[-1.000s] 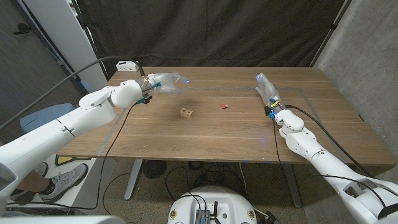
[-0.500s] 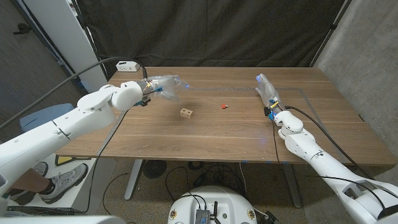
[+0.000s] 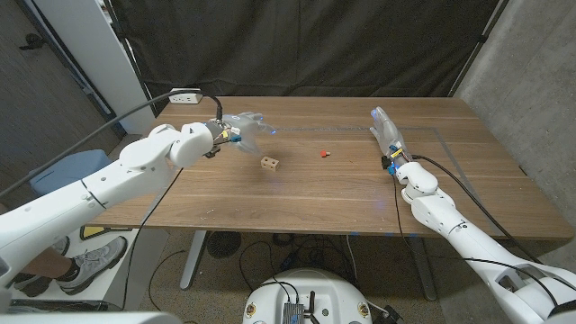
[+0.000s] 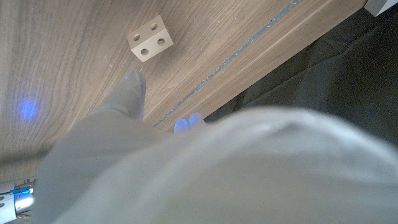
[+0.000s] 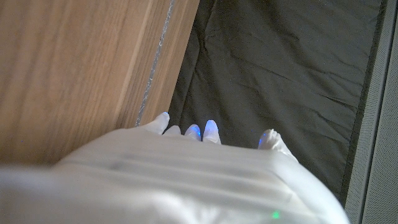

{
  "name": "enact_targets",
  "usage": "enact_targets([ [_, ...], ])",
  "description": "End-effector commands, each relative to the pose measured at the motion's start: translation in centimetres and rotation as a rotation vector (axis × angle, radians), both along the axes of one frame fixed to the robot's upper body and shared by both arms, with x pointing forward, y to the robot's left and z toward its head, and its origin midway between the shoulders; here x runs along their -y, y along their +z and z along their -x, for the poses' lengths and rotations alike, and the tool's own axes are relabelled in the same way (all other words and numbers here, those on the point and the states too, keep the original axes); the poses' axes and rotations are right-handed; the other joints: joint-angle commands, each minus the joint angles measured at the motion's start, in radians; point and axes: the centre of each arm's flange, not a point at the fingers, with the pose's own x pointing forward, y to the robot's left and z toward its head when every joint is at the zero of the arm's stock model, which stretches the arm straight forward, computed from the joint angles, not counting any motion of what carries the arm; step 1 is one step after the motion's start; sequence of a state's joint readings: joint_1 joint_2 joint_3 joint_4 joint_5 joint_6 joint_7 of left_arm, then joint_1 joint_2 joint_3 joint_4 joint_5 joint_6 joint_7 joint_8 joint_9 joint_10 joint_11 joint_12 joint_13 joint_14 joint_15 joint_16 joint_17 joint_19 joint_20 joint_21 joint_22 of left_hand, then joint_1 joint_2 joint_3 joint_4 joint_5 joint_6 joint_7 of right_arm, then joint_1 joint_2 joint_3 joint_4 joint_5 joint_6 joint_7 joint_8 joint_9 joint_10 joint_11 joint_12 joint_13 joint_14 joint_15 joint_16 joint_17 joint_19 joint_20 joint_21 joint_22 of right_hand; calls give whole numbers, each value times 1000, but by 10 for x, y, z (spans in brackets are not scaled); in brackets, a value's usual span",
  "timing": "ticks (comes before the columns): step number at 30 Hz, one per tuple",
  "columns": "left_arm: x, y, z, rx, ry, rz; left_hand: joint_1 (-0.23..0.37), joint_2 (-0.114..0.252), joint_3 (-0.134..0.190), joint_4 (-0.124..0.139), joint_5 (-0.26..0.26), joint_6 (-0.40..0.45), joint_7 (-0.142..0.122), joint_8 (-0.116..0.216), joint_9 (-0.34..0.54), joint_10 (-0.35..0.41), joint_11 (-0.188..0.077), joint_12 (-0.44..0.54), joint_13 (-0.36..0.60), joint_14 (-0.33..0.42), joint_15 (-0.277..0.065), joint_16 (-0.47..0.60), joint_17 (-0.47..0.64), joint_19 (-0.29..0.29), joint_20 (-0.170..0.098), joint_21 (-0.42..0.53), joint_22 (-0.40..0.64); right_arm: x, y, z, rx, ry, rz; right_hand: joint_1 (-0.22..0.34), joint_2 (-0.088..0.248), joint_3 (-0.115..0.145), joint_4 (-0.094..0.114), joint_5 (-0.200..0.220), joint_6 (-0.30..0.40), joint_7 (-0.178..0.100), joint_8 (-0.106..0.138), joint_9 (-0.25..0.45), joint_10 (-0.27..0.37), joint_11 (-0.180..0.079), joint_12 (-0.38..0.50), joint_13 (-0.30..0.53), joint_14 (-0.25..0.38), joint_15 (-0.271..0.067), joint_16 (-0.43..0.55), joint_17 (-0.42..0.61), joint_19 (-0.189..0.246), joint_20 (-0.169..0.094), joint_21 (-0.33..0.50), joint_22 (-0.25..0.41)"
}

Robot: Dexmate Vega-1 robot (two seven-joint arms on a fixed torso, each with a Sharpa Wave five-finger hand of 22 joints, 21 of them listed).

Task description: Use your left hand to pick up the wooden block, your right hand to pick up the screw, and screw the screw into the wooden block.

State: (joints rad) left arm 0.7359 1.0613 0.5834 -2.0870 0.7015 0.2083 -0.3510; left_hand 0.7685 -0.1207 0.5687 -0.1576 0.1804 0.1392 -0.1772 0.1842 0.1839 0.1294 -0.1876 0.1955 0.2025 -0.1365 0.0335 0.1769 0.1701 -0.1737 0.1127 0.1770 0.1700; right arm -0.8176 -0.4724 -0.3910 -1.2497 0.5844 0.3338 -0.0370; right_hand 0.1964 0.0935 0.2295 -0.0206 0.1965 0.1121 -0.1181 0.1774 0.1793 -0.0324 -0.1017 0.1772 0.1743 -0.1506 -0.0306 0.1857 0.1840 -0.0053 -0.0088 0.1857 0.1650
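A: Left hand (image 3: 245, 125): moving closer toward block (image 3: 269, 163), fingers spread, holding nothing. Block lying mid-table, screw (image 3: 322, 154) just right of it.

B: Right hand (image 3: 385, 131): waiting unmoved, fingers extended, empty. Pickup approaching.

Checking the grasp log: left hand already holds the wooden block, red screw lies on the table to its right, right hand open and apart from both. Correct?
Not quite. In the head view the left hand holds nothing; the wooden block sits on the table, apart from its fingers. The rest stands: the red screw lies to its right, and the right hand is open, apart from both.
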Motion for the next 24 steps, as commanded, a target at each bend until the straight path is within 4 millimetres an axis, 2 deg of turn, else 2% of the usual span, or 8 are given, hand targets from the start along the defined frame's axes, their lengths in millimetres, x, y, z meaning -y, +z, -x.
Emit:
enact_targets([
  [1,14,-7,3,66,63,-97,19,2,-5,-2,0,-4,-1,5,5,9,-7,8,5,-3,-16,5,5,-53,9,-2,4,1,-3,2,2,-4,-11,0,-6,-3,-3,7,-8,1,5,2,-8,-3,5,3,-5,5,7,3,0,9,4,5],
  [7,20,-10,2,85,94,-109,27,2,-7,-3,1,3,-6,11,5,24,-7,19,9,10,-22,11,4,-66,29,0,4,1,-7,4,-8,-18,-15,-2,-7,-4,-4,8,-10,-3,6,2,-7,-4,6,3,-10,12,5,3,-22,19,-4,6],
  [12,23,-11,-2,75,136,-97,27,4,-11,1,-1,15,-27,16,5,45,-7,30,14,24,-21,15,4,-67,44,4,4,2,-10,5,-13,-20,-21,-2,-7,-4,-5,9,-10,-7,7,2,-7,-6,6,3,-14,14,4,3,-29,19,-5,6],
  [18,27,-13,-4,79,132,-106,27,3,-16,2,-1,33,-17,21,5,66,-19,41,19,47,-29,21,4,-54,52,12,4,1,-9,6,-4,-12,-16,-3,-8,-4,-6,10,-12,-9,7,2,-9,-4,5,3,-19,11,3,2,-36,15,-5,6],
  [24,30,-18,-8,77,109,-115,30,2,-19,2,-1,44,-1,25,5,71,-20,43,21,59,-32,23,4,-49,51,14,4,1,-7,7,4,-14,-15,-4,-9,-5,-7,10,-15,-8,6,2,-13,-9,4,3,-22,6,3,3,-39,7,-5,6],
])
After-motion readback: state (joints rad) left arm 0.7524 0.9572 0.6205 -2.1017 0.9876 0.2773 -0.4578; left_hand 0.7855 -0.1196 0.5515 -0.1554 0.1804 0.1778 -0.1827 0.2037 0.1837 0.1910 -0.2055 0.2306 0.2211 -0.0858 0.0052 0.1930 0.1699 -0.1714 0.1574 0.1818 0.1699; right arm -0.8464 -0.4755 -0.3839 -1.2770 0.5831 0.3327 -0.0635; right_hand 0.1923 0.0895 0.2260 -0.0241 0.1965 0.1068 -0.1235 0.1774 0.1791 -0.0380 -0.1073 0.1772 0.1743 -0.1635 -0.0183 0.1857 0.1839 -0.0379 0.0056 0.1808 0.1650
